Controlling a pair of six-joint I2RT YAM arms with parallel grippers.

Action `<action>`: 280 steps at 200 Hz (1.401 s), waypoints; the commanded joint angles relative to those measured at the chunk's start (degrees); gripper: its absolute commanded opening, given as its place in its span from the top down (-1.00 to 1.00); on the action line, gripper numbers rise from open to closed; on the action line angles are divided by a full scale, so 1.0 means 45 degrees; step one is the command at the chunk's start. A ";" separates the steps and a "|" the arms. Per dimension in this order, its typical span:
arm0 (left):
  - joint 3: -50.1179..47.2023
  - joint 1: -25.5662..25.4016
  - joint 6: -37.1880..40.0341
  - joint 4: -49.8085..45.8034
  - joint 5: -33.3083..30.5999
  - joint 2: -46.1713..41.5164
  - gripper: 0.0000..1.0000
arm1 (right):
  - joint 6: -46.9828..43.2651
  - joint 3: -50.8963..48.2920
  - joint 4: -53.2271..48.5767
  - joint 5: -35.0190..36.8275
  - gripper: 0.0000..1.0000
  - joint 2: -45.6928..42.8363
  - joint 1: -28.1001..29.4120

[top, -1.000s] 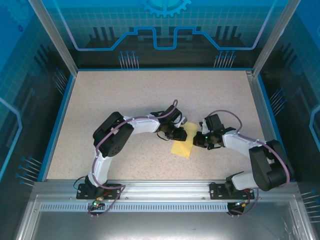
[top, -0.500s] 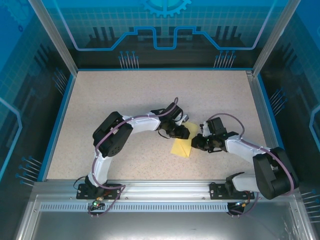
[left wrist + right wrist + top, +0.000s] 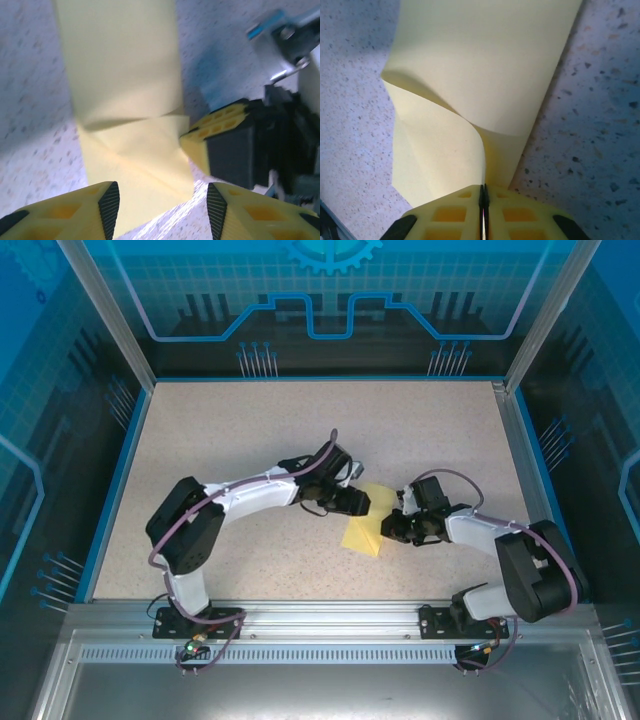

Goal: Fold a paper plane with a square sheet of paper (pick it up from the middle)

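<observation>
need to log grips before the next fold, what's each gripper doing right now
left gripper: open, holding nothing.
right gripper: closed, pinching the edge of the square sheet of paper.

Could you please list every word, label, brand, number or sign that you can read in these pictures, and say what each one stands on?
There is no readable text in these pictures.
The square sheet of paper is plain pale yellow, with no print.
The blue backdrop carries only a gear shape and line patterns, no letters or numbers.

Left hand (image 3: 162,202) parted, right hand (image 3: 483,196) pinched.
</observation>
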 commanded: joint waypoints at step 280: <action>-0.0286 -0.0966 -0.2433 0.2951 -0.0805 0.1785 0.53 | 0.0041 -0.0853 0.0651 -0.0676 0.90 -0.0411 -0.0595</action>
